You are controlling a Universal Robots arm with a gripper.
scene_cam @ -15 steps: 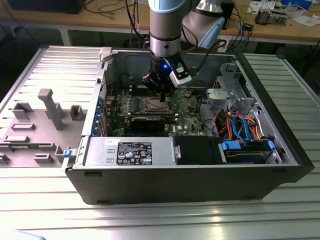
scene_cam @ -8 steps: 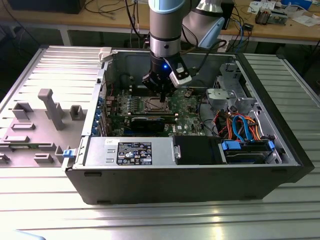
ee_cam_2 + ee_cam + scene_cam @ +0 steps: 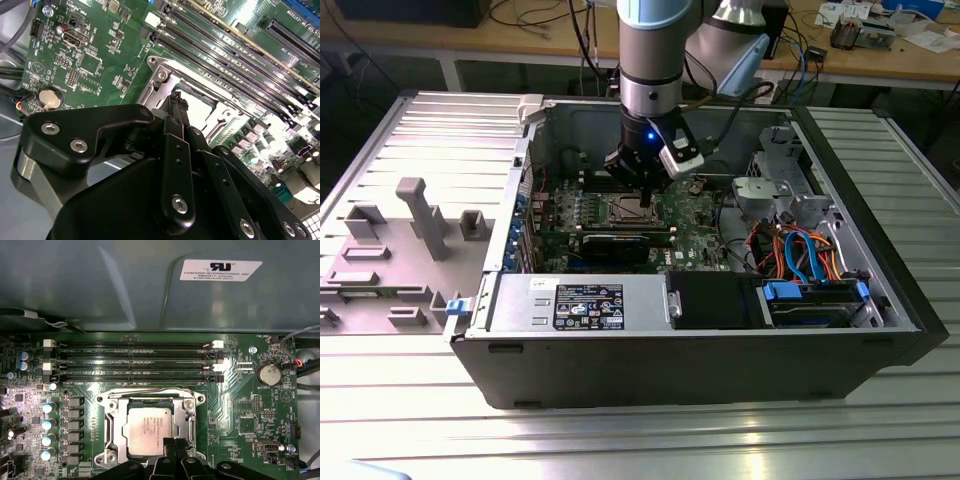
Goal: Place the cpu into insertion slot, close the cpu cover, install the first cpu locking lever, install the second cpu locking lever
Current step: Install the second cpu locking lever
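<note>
The cpu [image 3: 149,429] lies flat in the insertion slot [image 3: 200,399] of the green motherboard, silver top up. The cpu cover [image 3: 114,422] lies down around it as a silver frame. A thin wire lever [image 3: 150,390] runs along one edge of the slot. My gripper [image 3: 174,444] hangs low over the cpu's edge, its black fingers pressed together with nothing between them. In the second wrist view the gripper [image 3: 178,98] tips stand just above the cpu [image 3: 200,107] and the cover [image 3: 152,85]. In the exterior view the gripper [image 3: 642,190] reaches down into the case over the slot [image 3: 630,209].
The open computer case [image 3: 720,350] surrounds the board, with its walls close by. Long black memory slots [image 3: 132,360] run beside the socket. A black card [image 3: 615,243], a power supply [image 3: 580,302], drive bays and coloured cables [image 3: 800,255] fill the rest. Grey fixtures [image 3: 425,215] stand at the exterior view's left.
</note>
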